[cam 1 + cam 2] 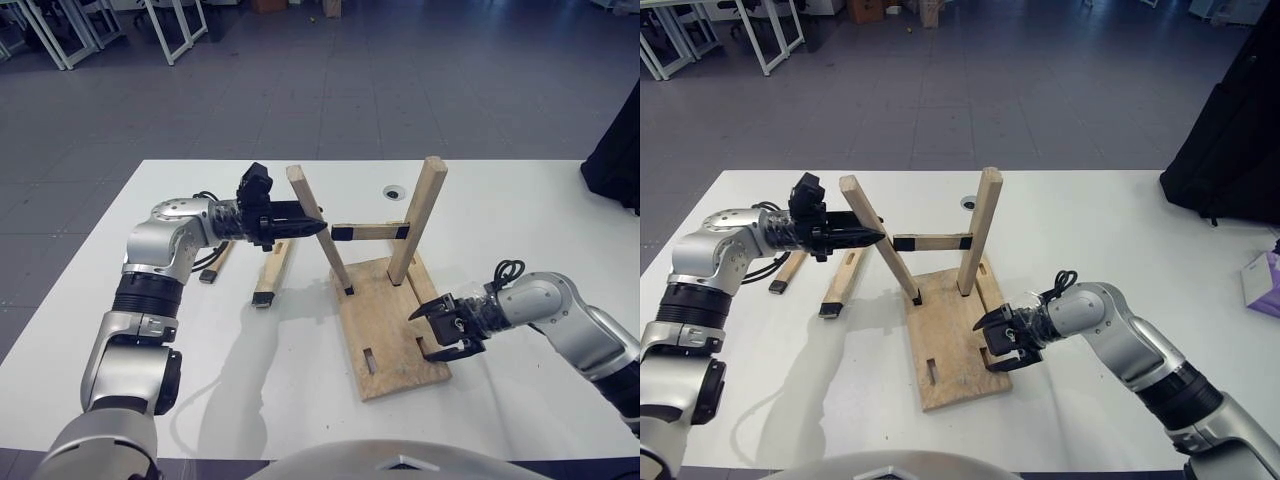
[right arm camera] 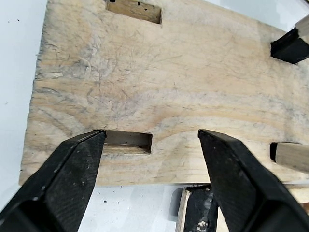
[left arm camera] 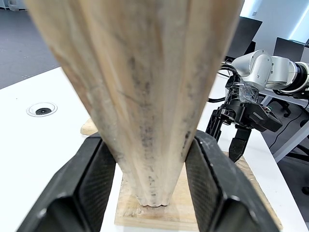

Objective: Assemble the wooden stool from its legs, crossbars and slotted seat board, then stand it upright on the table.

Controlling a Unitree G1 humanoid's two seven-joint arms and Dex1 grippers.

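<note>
The white bench [image 1: 520,200] carries the whole job, and the biggest piece on it is the seat board [image 1: 385,335], lying flat near the middle. That looks deliberate, since it lets the legs go in from above. Standing on the board's far end is a half-built frame. It consists of a leaning leg [image 1: 333,256] tipped toward the robot's left, the other leg [image 1: 420,215] closer to upright, and a crossbar [image 1: 370,232] with black ends fixed only to the more upright leg. Both feet meet the board, but I can't tell from here whether they sit fully home. To the robot's left two loose pieces [image 1: 272,268] lie on the bench well apart from the board, presumably parked within the left arm's reach for the second side. The left pincer [image 1: 312,225] is pinching the leaning leg high up, just above the crossbar. My guess is that it holds there for leverage, to straighten the frame or stop it toppling. The right pincer [image 1: 428,335] has its fingers spread over the board's near right edge, straddling an empty slot [image 2: 128,140]. It grips nothing, and seems placed to pin the board so it won't slide when the leg is pushed.
</note>
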